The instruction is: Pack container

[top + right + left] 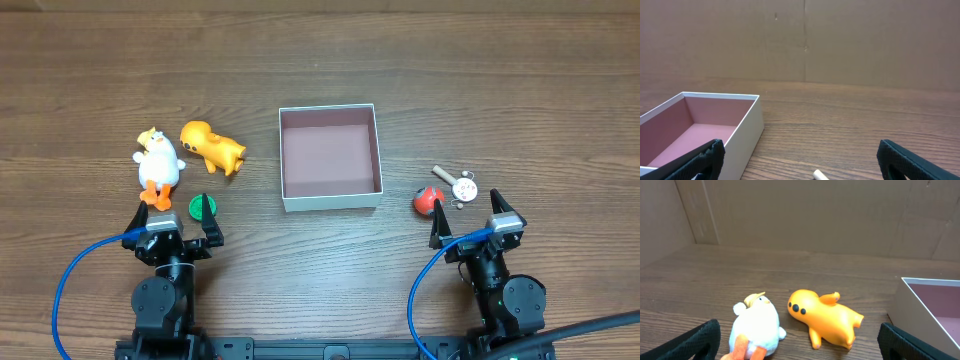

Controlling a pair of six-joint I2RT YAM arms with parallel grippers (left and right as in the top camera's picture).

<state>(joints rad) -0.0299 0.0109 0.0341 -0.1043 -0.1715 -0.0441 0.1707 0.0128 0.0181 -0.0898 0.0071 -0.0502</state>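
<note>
The container (290, 203) is a square white box with a maroon inside, at the table's middle; nothing shows inside it. It also shows at the right of the left wrist view (912, 310) and the left of the right wrist view (751, 127). A white duck toy (158, 165) (757, 327) and an orange animal toy (212, 146) (827, 317) lie left of it. A green disc (201, 207) lies by my left gripper (177, 222), which is open and empty. A red ball (426, 201) and a small white toy (458, 184) lie right of the container. My right gripper (470, 220) is open and empty.
The table is dark wood. Brown cardboard walls (805, 215) stand behind it. A white stick tip (821, 175) shows at the bottom edge of the right wrist view.
</note>
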